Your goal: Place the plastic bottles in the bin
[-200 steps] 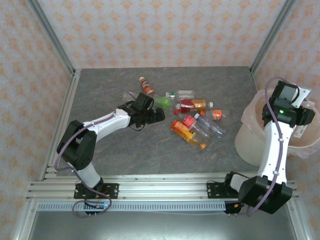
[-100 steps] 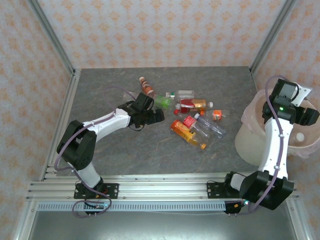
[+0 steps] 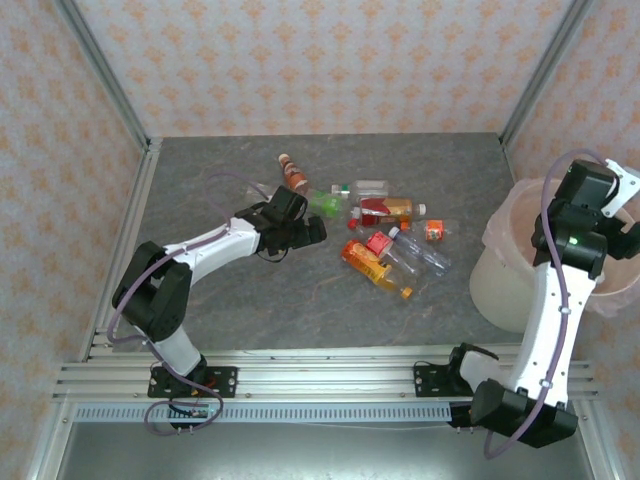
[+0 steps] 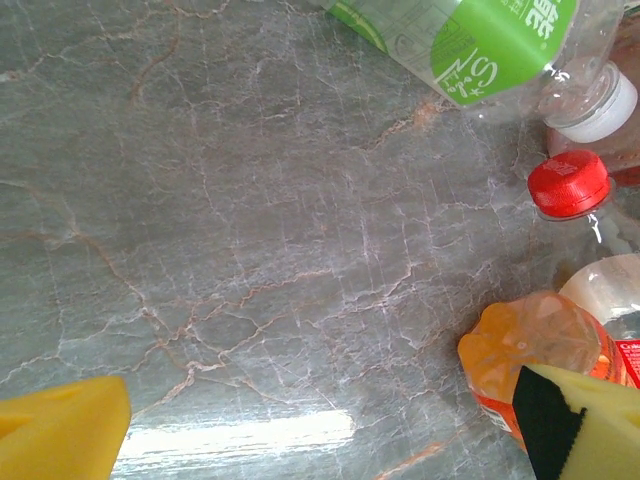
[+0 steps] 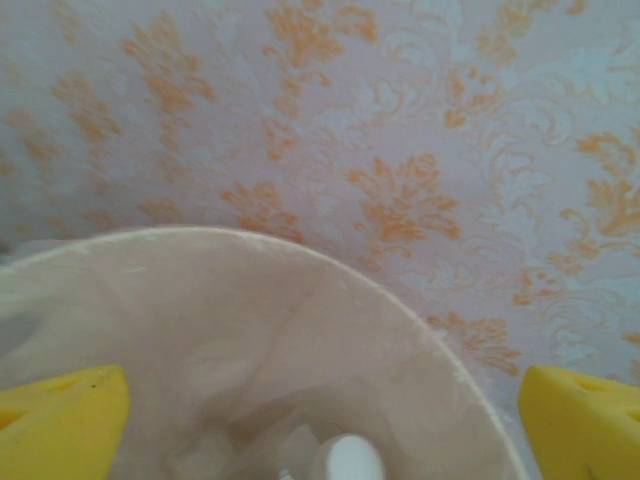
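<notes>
Several plastic bottles (image 3: 385, 240) lie in a loose heap on the grey table behind the middle, with orange, red and green labels. My left gripper (image 3: 312, 232) stands open just left of the heap, low over bare table. In the left wrist view a green-labelled bottle (image 4: 470, 40), a red cap (image 4: 568, 183) and an orange bottle (image 4: 535, 350) lie by the right finger. My right gripper (image 5: 320, 420) hangs open over the bin (image 3: 500, 280). Between its yellow pads (image 5: 60, 420) I see down into the lined bin (image 5: 300, 250), where a white bottle cap (image 5: 350, 462) shows.
A brown bottle (image 3: 292, 172) lies apart at the back, left of the heap. Metal frame posts and patterned walls close the table on three sides. The bin stands at the table's right edge. Bare table stretches in front of the heap.
My right gripper has opened over the bin and swung up and to the right; a bottle has dropped inside. The left arm has stayed still.
</notes>
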